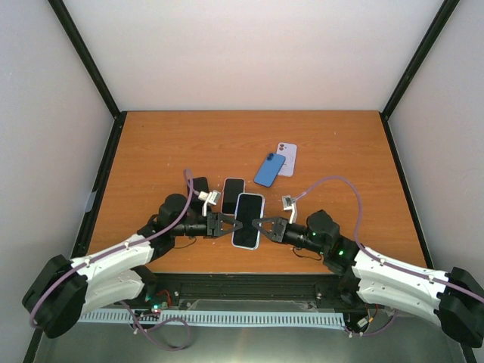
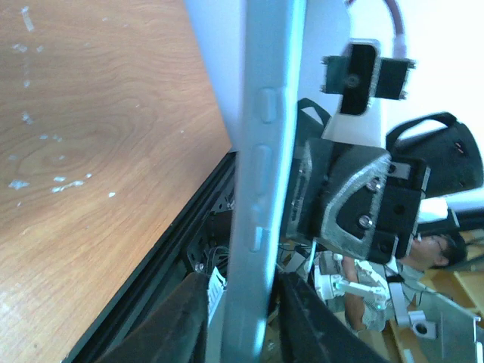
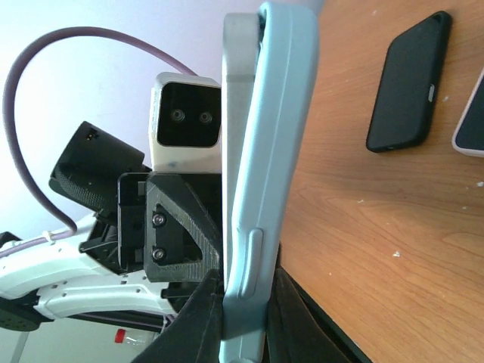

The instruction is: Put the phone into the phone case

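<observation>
Right gripper clamps one long edge of the pale blue phone case (image 3: 266, 151), left gripper is closing around the other; I see the phone (image 1: 248, 218) screen facing up inside.

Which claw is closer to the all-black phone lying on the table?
Left. The left gripper is just near-right of the black phone; the right gripper sits farther right, across the cased phone between them.

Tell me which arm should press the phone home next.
Probably left. The right gripper is clamped on the phone case, steadying it, while the left gripper merely flanks its edge, so it looks freer to push the phone.
</observation>
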